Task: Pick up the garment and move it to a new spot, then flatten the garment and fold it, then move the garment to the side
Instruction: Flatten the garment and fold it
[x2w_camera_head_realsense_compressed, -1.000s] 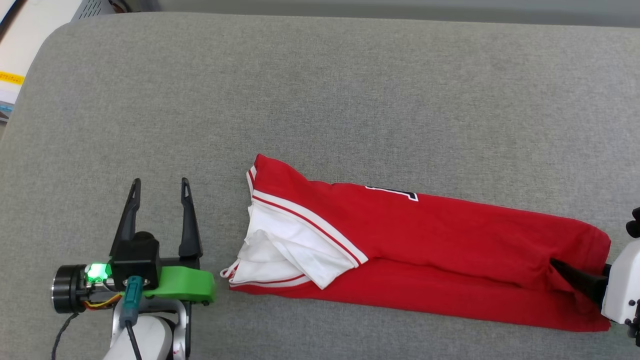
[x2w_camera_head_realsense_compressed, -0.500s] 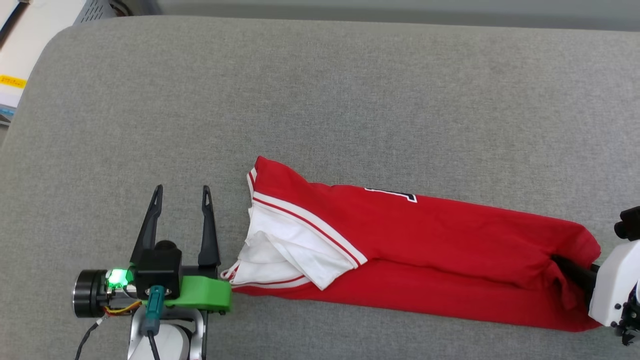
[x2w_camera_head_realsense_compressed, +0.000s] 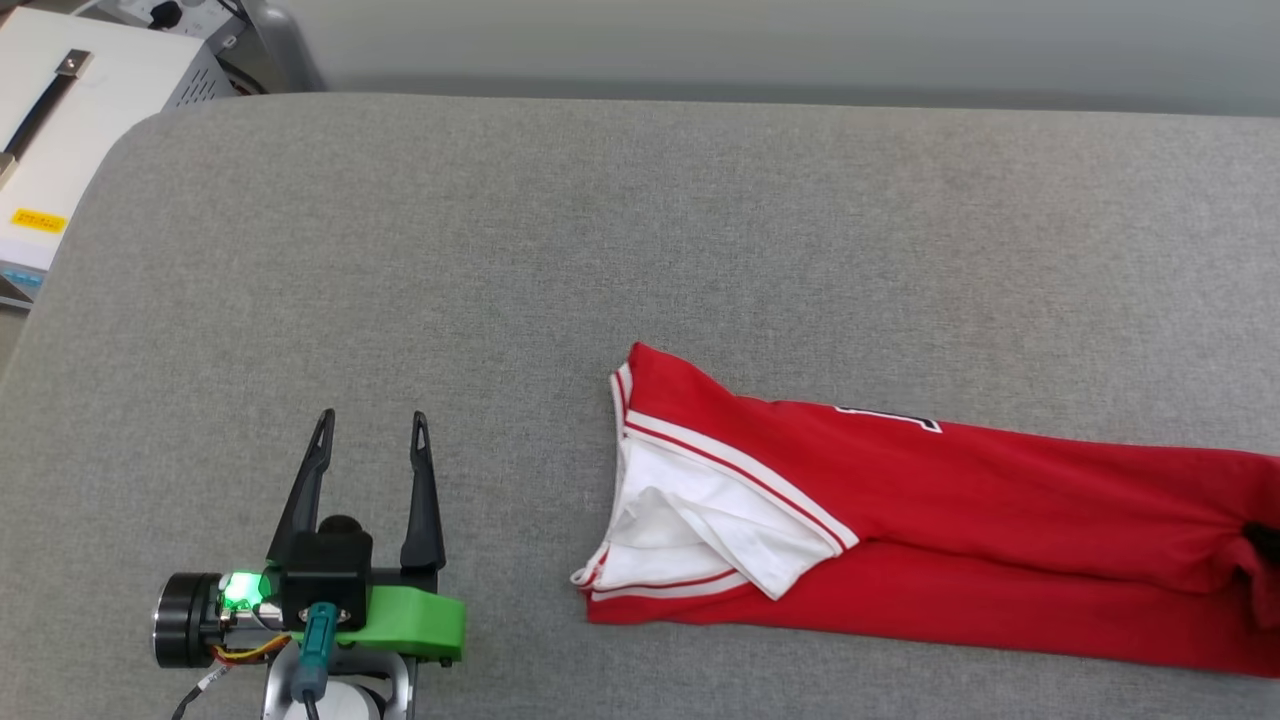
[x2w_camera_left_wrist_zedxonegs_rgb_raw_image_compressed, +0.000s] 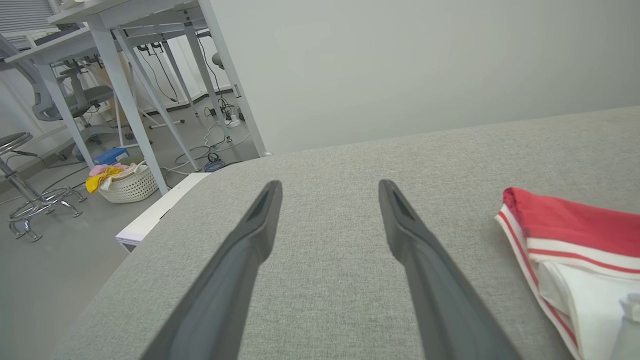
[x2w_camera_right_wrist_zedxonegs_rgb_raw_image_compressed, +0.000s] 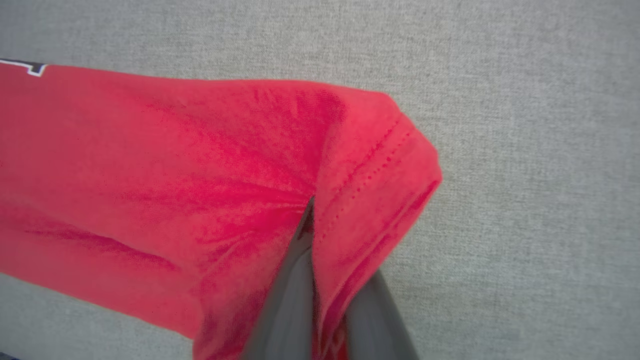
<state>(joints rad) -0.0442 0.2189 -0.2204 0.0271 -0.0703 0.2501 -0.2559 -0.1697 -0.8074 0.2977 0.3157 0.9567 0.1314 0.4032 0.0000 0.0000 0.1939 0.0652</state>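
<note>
The garment (x2w_camera_head_realsense_compressed: 950, 500) is a red T-shirt folded into a long strip and lies across the grey table (x2w_camera_head_realsense_compressed: 600, 220) from the middle to the right edge. Its white sleeve and striped trim face left. My right gripper (x2w_camera_right_wrist_zedxonegs_rgb_raw_image_compressed: 312, 210) is shut on the folded red hem (x2w_camera_right_wrist_zedxonegs_rgb_raw_image_compressed: 370, 165) at the strip's right end. A dark bit of that gripper (x2w_camera_head_realsense_compressed: 1262, 540) shows at the picture's right edge. My left gripper (x2w_camera_head_realsense_compressed: 372, 420) stands open over bare table, well to the left of the collar. In the left wrist view, the left gripper (x2w_camera_left_wrist_zedxonegs_rgb_raw_image_compressed: 330, 185) holds nothing and the garment's collar end (x2w_camera_left_wrist_zedxonegs_rgb_raw_image_compressed: 575, 225) lies to its right.
The table's rounded left corner sits near a white box (x2w_camera_head_realsense_compressed: 60, 150) at the upper left. Beyond the table's far edge the left wrist view shows a pale wall, white desk legs (x2w_camera_left_wrist_zedxonegs_rgb_raw_image_compressed: 125, 100), a basket of cloths (x2w_camera_left_wrist_zedxonegs_rgb_raw_image_compressed: 127, 185) and a stool (x2w_camera_left_wrist_zedxonegs_rgb_raw_image_compressed: 25, 200) on the floor.
My right gripper has shut on the hem, and the garment has slid right across the table. The head view has also shifted, showing more of the far edge. The left gripper stays open.
</note>
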